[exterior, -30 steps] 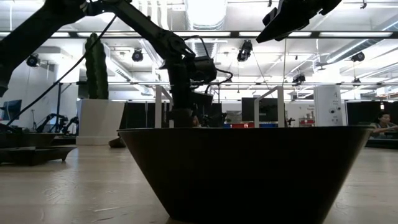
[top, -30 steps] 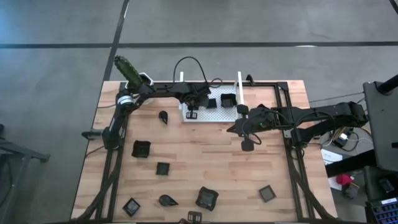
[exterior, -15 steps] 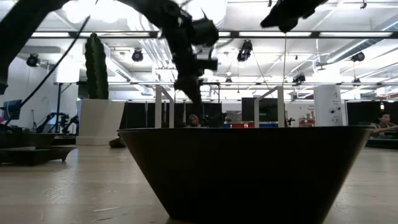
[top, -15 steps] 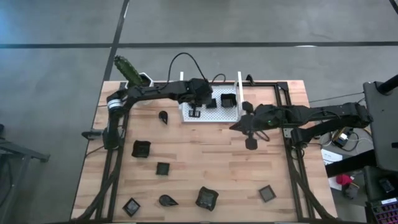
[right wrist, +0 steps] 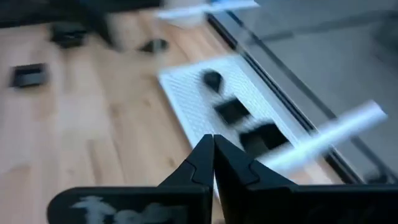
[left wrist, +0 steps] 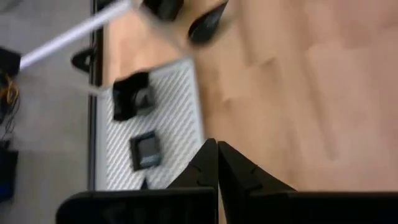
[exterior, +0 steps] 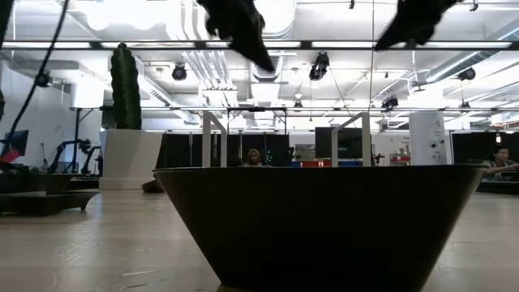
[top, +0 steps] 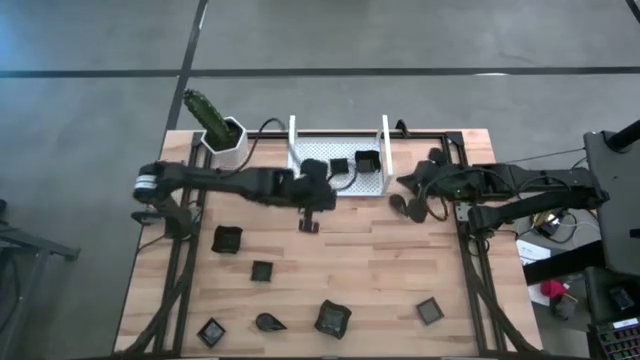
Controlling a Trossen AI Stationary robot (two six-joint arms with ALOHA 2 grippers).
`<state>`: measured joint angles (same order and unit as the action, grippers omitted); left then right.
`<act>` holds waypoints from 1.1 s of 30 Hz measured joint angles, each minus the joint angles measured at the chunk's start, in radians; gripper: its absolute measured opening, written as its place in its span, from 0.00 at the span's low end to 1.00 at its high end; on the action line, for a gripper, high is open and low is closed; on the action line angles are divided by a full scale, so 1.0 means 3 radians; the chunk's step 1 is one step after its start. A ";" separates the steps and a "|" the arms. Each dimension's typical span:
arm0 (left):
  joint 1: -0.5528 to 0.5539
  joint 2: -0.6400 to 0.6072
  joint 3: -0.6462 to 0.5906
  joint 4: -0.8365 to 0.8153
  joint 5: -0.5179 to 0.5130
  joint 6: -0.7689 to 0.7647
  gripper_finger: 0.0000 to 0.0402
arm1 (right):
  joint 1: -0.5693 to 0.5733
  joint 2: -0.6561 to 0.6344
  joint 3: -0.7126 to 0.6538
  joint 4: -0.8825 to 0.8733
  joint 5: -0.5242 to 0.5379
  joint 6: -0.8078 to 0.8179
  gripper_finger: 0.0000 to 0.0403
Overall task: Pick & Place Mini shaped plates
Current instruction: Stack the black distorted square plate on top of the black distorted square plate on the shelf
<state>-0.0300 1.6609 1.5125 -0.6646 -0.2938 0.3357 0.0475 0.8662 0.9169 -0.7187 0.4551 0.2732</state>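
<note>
Jaws of left gripper pressed tip to tip, nothing between them, seen in the left wrist view; hovering over bare wood just at 6 o'clock of the tray. Jaws of right gripper likewise closed and empty in the right wrist view, just beside the tray's 3 o'clock edge, arm reaching in from the surface's 3 o'clock side.

Inside the tray: three plates, a rounded one toward 9 o'clock, a square one in the middle, a larger square one toward 3 o'clock.

Loose on the surface, well apart: square plate at 9 o'clock, smaller square just past it toward 5 o'clock, square at 7 o'clock, leaf shape beside it, larger square at 6 o'clock, square at 5 o'clock. The larger square at 6 o'clock filling the low view, right up against that camera.

Cactus pot at the 11 o'clock corner.
</note>
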 joint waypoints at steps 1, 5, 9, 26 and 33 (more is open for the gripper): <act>-0.0082 -0.0079 -0.0082 0.0095 -0.0014 -0.0060 0.00 | 0.0000 -0.0014 0.0000 -0.0151 0.0039 0.0119 0.02; -0.0357 -0.0393 -0.0440 0.0510 -0.0072 -0.0271 0.00 | 0.0000 -0.0024 0.0000 -0.0630 0.0063 0.0583 0.02; -0.0581 -0.0687 -0.0812 0.0998 -0.0077 -0.0369 0.00 | -0.0041 0.0057 0.0000 -0.1027 0.0063 0.1017 0.02; -0.0732 -0.1336 -0.1666 0.1977 -0.0077 -0.0427 0.00 | -0.0732 0.0467 -0.0394 -0.1469 -0.0493 0.1361 0.02; -0.0732 -0.1333 -0.1666 0.1992 -0.0076 -0.0425 0.00 | -0.0752 0.0574 -0.0464 -0.1258 -0.0235 0.1375 0.03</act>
<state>-0.2497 1.2610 1.0126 -0.0670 -0.3164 0.2081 -0.1780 1.0384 0.7776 -1.0961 0.3845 0.6857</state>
